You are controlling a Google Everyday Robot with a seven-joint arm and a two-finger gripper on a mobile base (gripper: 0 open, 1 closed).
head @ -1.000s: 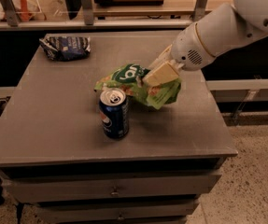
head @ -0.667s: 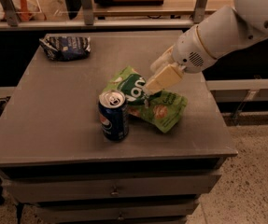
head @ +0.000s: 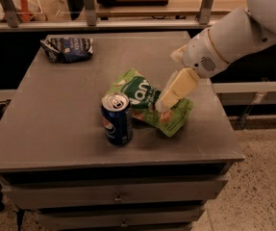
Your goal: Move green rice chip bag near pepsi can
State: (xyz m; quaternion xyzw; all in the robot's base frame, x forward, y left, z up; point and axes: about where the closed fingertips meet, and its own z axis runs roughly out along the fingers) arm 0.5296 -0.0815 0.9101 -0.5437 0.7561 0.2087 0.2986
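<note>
The green rice chip bag (head: 147,102) lies on the grey table (head: 56,105), its left edge touching or almost touching the pepsi can (head: 117,119). The can stands upright in front of the bag's left end. My gripper (head: 169,96) hangs over the right part of the bag, with the tip of one cream finger (head: 177,86) just above or on the bag's surface. The jaws look open, and the bag rests on the table on its own.
A dark navy-blue snack bag (head: 68,48) lies at the table's far left corner. A shelf rail with posts (head: 89,6) runs behind the table. The table's right edge (head: 224,119) is close to the bag; drawers sit below the front edge.
The bag was held tilted up above the table; it has come down to lie beside the can. My gripper has let go and shifted slightly to the right.
</note>
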